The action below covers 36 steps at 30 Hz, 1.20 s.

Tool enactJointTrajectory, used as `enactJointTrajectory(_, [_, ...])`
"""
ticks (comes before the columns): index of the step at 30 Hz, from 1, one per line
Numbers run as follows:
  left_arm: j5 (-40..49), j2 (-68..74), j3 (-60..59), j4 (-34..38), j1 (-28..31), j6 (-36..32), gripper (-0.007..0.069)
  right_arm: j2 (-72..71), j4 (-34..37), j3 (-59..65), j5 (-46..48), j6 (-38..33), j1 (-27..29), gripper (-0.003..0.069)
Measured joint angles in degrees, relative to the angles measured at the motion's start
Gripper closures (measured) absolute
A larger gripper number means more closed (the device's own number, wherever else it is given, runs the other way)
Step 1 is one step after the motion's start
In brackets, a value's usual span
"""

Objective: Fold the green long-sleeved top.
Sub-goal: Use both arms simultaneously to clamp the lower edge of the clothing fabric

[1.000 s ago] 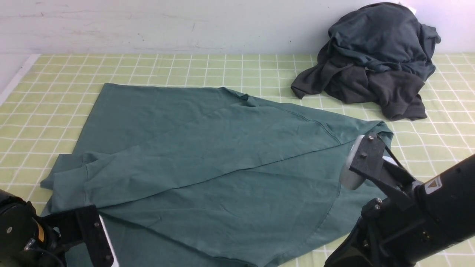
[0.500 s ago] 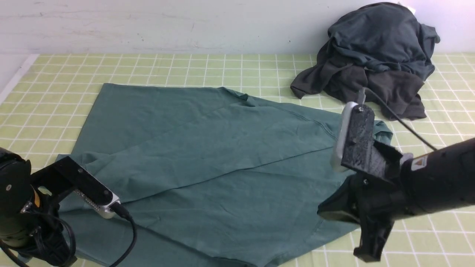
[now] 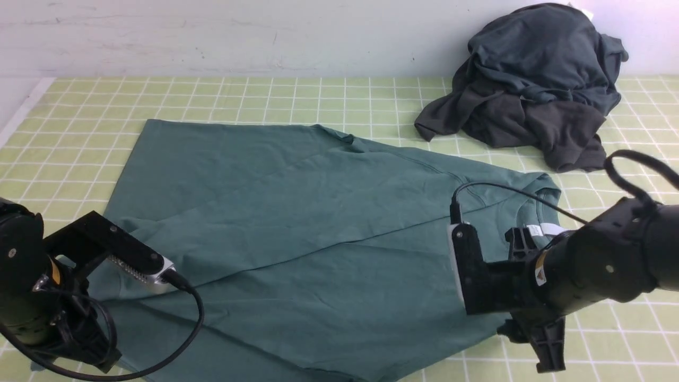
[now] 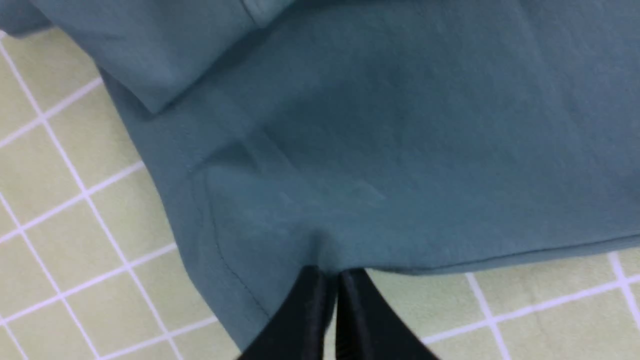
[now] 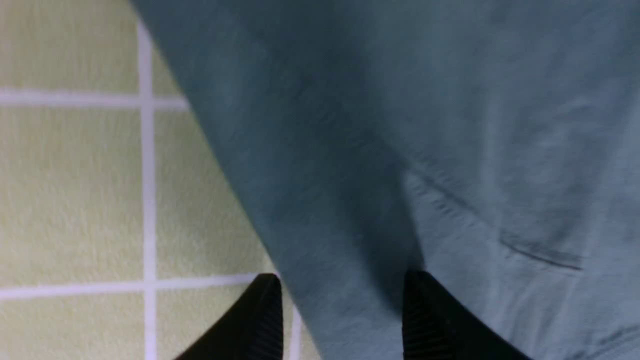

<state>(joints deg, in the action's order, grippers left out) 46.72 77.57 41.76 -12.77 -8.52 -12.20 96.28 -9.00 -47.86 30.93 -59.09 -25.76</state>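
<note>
Green long-sleeved top (image 3: 297, 223) lies spread flat across the middle of the checked tabletop (image 3: 265, 95), one sleeve folded slantwise over the body, and you have an end effector at each near corner.

On the left, your left end effector (image 4: 327, 275) sits at the near left edge of the garment. In the left wrist view its two black fingertips are pressed together right on the hem, and the cloth puckers where they meet, so it is pinching the top's edge.

On the right, your right end effector (image 5: 340, 280) hangs over the near right edge, just to the near side of the collar and its white neck label (image 3: 536, 230). Its fingertips (image 5: 265, 300) stand well spread. One is over the bare tabletop and the other over the fabric, with the garment's edge running between them. That view is blurred, so you cannot tell whether either tip touches the cloth.

Far right at the back, a dark grey heap of garments (image 3: 536, 90) sits against the wall, apart from the top.
</note>
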Motion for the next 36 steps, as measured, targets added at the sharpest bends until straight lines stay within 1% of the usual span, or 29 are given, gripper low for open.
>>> enactJointTrajectory(2, [0.13, 0.0, 0.07, 0.33, 0.0, 0.0, 0.0604, 1.08, -2.15, -0.12, 0.1, 0.78, 0.0, 0.0342])
enactJointTrajectory(4, [0.12, 0.0, 0.06, 0.34, 0.0, 0.0, 0.0604, 1.34, -2.74, -0.28, -0.22, 1.15, 0.0, 0.0344])
enactJointTrajectory(6, [0.2, 0.0, 0.06, 0.39, 0.0, -0.05, 0.0604, 1.74, -3.61, -0.43, -1.13, 1.48, -0.07, 0.0376])
enactJointTrajectory(7, [0.2, 0.0, 0.06, 0.39, 0.0, -0.05, 0.0604, 1.74, -3.61, -0.43, -1.2, 1.54, -0.07, 0.0376])
enactJointTrajectory(8, [0.2, 0.0, 0.06, 0.39, 0.0, -0.12, 0.0604, 1.91, -3.66, -0.49, -1.3, 1.62, -0.07, 0.0408])
enactJointTrajectory(9, [0.2, 0.0, 0.06, 0.39, 0.0, -0.12, 0.0604, 1.91, -3.66, -0.49, -1.3, 1.62, -0.07, 0.0419])
enactJointTrajectory(12, [0.57, 0.0, 0.06, 0.39, 0.0, -0.12, 0.0604, 1.97, -3.71, -0.49, -1.65, 2.54, -0.07, 0.0529])
enactJointTrajectory(13, [1.12, 0.0, 0.13, 0.39, 0.0, -0.12, 0.0604, 1.97, -3.71, -0.49, -1.73, 3.14, -0.07, 0.055])
enactJointTrajectory(15, [3.42, -0.22, 0.79, 0.39, 0.0, -0.12, 0.0604, 1.44, -3.78, -0.49, -1.25, 5.74, -0.07, 0.0616])
enactJointTrajectory(16, [4.32, -0.52, 1.17, 0.33, 0.0, -0.04, 0.0604, 0.73, -3.78, -0.49, -0.77, 7.49, -0.07, 0.0638])
enactJointTrajectory(17, [4.69, -0.71, 1.37, 0.33, 0.0, 0.04, 0.0604, 0.57, -3.78, -0.49, -0.66, 7.88, -0.07, 0.0643])
enactJointTrajectory(18, [6.15, -1.67, 2.38, 0.15, 0.0, 1.06, 0.0604, -1.42, -4.18, -0.49, 0.55, 11.55, -0.07, 0.0652])
enactJointTrajectory(24, [7.28, -4.05, 7.37, -1.72, 0.0, 7.03, 0.0604, -7.23, -6.71, -0.79, 2.3, 23.03, -0.07, 0.0654])
enactJointTrajectory(27, [7.28, -3.97, 7.9, -1.24, 0.0, 7.95, 0.0604, -7.47, -7.06, -1.21, 2.53, 26.09, -0.07, 0.0654])
enactJointTrajectory(28, [7.28, -3.69, 7.33, 0.07, 0.0, 8.19, 0.0604, -7.47, -7.07, -1.23, 2.66, 27.38, -0.07, 0.0654])
enactJointTrajectory(31, [6.74, -2.62, 5.64, 1.83, 0.0, 8.2, 0.0604, -7.47, -6.67, -1.23, 2.99, 28.15, -0.07, 0.0654])
enactJointTrajectory(33, [4.86, -1.28, 3.62, 2.53, 0.0, 7.67, 0.0603, -7.47, -6.48, -1.23, 3.24, 28.27, -0.07, 0.0654])
enactJointTrajectory(36, [1.45, 0.42, 1.47, 2.74, 0.0, 6.12, 0.0574, -7.47, -6.48, -1.23, 3.65, 28.51, -0.07, 0.0654])
